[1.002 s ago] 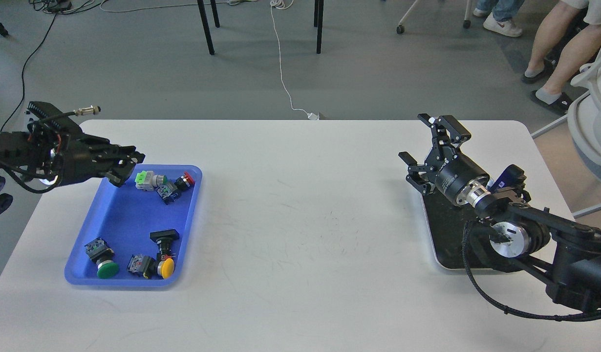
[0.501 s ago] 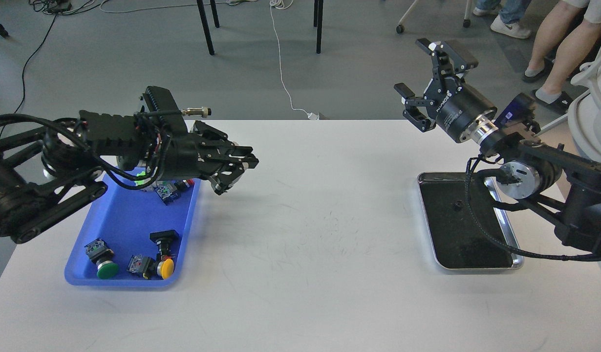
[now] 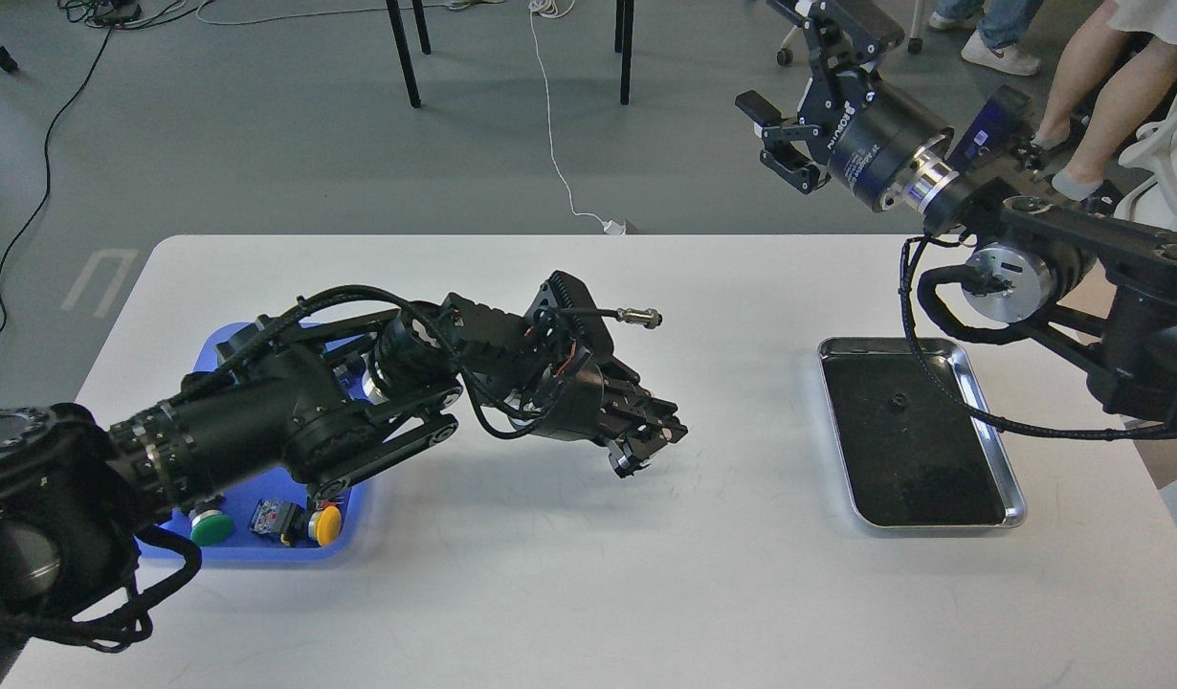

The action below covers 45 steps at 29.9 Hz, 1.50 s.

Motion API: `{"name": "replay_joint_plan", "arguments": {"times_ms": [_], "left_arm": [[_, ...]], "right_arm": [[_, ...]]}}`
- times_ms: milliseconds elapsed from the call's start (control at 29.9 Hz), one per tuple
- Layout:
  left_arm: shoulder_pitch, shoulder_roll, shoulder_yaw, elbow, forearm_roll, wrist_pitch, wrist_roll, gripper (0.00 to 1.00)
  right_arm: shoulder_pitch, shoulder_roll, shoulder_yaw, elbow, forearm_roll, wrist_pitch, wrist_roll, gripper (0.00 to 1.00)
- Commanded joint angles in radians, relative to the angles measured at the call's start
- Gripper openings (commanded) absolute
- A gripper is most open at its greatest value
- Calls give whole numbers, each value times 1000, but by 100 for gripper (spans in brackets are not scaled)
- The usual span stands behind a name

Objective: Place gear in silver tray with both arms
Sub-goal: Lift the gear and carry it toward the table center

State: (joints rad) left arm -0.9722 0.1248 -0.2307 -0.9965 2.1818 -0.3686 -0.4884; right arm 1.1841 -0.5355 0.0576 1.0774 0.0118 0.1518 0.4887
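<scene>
The left arm's black two-fingered end effector is being held low over the middle of the white worktop. A second ago it was far off at the left, by the blue plastic tray; now it is being carried to the right, toward the shiny silver metal tray. Its fingers are seen close together, but it cannot be told if a part is being held between them.

The right arm's black end effector is being held wide open and empty, high up past the far edge of the worktop. A second ago it was low over the silver tray, so it is being lifted up and away.

The silver tray is lying at the right side of the worktop, and now all of it can be seen. One tiny dark thing is lying on its dark bottom; it may be a gear, but it is too small to be sure.

The colourful push buttons are lying in the blue tray, partly hidden by the left arm.

It is judged that the way to the silver tray is being cleared for the left arm.
</scene>
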Motion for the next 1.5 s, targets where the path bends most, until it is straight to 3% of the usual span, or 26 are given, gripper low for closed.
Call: {"name": "replay_joint_plan", "arguments": {"times_ms": [0, 100, 535, 1102, 1403, 1437, 1470], "left_arm": [[-2, -71, 28, 45, 0, 0, 0, 19], [-13, -123, 47, 77, 0, 0, 0, 19], [-13, -125, 108, 223, 0, 20, 0, 19], [-14, -125, 128, 228, 0, 22, 0, 21], [-17, -125, 146, 228, 0, 23, 0, 37], [-22, -125, 146, 228, 0, 25, 0, 44], [-23, -125, 146, 228, 0, 27, 0, 56]], "right_arm": [[-8, 0, -1, -2, -1, 0, 0, 97], [-8, 2, -22, -5, -1, -1, 0, 97], [-12, -1, -30, -5, -1, -6, 0, 97], [-27, -1, -30, -5, -3, -5, 0, 97], [-26, -8, -30, -4, -3, -5, 0, 97], [-26, -8, -30, -4, -3, -5, 0, 97], [-26, -8, -30, -4, -3, -5, 0, 97]]}}
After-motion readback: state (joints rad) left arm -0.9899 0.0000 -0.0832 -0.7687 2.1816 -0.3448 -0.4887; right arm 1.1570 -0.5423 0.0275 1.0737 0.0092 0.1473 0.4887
